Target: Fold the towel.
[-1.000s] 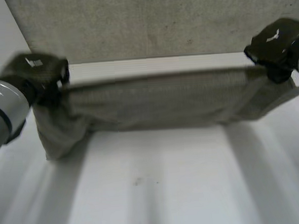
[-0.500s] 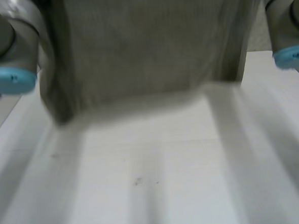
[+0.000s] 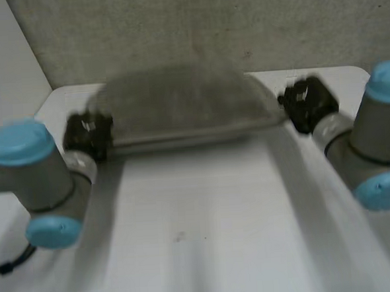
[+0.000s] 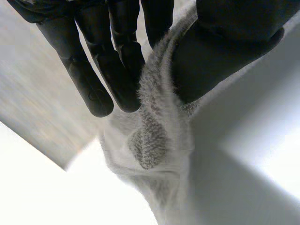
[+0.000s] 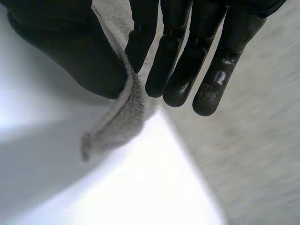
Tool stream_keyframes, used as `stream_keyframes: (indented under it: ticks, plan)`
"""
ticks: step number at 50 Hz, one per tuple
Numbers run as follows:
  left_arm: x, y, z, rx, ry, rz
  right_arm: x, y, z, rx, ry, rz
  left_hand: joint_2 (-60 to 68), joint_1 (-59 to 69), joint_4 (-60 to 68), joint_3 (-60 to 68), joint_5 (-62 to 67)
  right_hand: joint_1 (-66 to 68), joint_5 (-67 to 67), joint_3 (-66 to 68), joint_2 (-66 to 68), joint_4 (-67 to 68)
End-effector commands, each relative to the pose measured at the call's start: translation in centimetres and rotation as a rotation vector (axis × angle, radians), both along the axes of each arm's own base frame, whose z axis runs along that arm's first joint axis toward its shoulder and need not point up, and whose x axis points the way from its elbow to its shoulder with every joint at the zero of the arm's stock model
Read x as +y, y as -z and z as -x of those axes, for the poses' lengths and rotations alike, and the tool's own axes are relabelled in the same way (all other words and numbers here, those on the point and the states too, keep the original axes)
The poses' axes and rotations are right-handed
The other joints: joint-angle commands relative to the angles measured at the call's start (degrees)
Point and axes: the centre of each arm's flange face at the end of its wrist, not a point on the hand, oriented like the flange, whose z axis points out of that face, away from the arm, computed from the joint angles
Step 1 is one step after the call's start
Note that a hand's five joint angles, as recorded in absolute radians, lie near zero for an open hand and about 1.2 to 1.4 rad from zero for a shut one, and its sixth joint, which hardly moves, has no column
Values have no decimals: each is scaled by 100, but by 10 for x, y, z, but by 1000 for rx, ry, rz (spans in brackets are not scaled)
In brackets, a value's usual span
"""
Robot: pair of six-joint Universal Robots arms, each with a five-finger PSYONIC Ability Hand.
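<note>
Head view: the towel [image 3: 179,107] sits at the far part of the white worktop [image 3: 200,225], close to the grey wall [image 3: 174,28], and is drawn out sideways between the two hands. Its outline is blurred, so I cannot tell whether it rests on the worktop or hangs just above it. The left hand [image 3: 88,134] is at the towel's left end and the right hand [image 3: 305,103] at its right end, both at the towel's near edge. The left arm [image 3: 41,175] and the right arm [image 3: 373,142] reach in from the near sides, well apart.

Left wrist view: the left hand [image 4: 117,56] pinches the towel [image 4: 154,140]. The cloth's edge runs up between the straight fingers [image 4: 89,79] on one side and the thumb [image 4: 220,51] on the other. Past the fingertips a bunched fold of grey cloth hangs down over the worktop [image 4: 253,154].

Right wrist view: the right hand [image 5: 187,56] grips the towel [image 5: 122,117] in the same way, the thumb [image 5: 70,51] pressing the cloth's hem against the nearest of the straight fingers [image 5: 168,65]. A short corner of cloth pokes out beyond the pinch, above the worktop [image 5: 154,192].
</note>
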Motion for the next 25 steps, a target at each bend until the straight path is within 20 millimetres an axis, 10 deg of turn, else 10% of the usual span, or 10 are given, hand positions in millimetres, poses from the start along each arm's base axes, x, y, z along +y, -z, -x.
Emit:
stream_keyframes:
  ticks: [1, 8, 25]
  plan:
    - [34, 59, -12, -79, 0, -201, 23, 50, 9, 65, 6, -199, 973, 1066, 973, 981, 988, 2387, 1335, 1197, 1235, 1158]
    - [49, 35, -14, -67, 14, -167, 37, 39, 18, 75, 7, -241, -5425, -5332, -5426, -5418, -5410, 2387, 1335, 1197, 1235, 1158]
    - [52, 9, -31, -9, -37, -161, 28, 32, 55, -165, 93, -345, -5369, -5276, -5370, -5361, -5354, 2387, 1335, 1197, 1235, 1158]
